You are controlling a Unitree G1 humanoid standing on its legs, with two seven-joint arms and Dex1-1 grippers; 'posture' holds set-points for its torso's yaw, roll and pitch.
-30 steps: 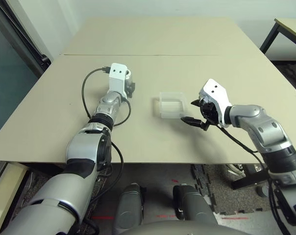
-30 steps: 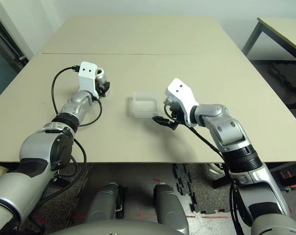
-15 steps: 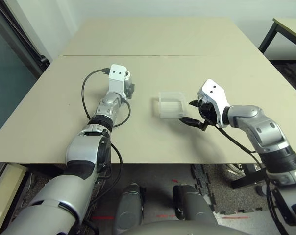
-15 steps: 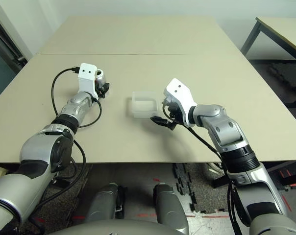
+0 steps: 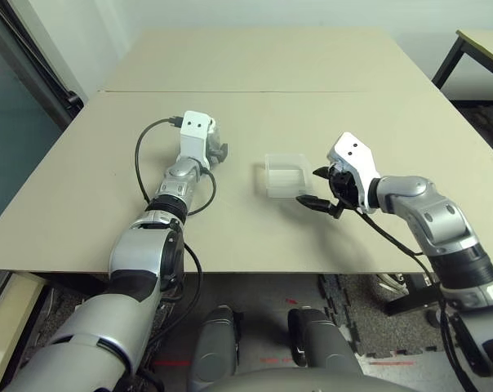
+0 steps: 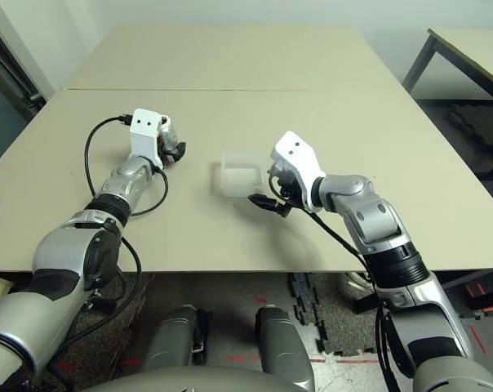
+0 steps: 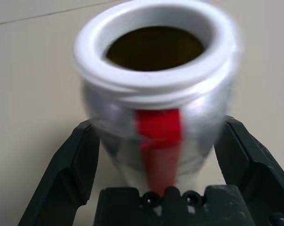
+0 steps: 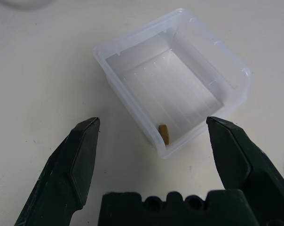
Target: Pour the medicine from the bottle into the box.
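- Overhead, in the head views, the left gripper (image 5: 218,152) sits mostly behind its white wrist block, so the bottle (image 6: 170,140) shows as no more than a sliver of grey beside that block, left of the box (image 5: 285,175). The clear box stands on the beige tabletop (image 5: 255,65), between the two arms; what it holds is too small to tell from here. The right gripper (image 5: 318,189) hangs just beside the box's right edge, its fingers spread and holding nothing. A seam crosses the tabletop behind the arms; a second table (image 5: 483,39) is cut off at the right edge, and dark floor mats lie below.
- Left wrist view: the bottle (image 7: 156,99) is uncapped, its white rim blurred, its inside dark, a red stripe down its silver side. The black fingers (image 7: 71,174) stand apart on either side; whether they touch it I cannot tell.
- Right wrist view: the box (image 8: 172,77) lies ahead of the wide-open fingers (image 8: 76,165), with one small brown pill (image 8: 164,133) at a near corner.
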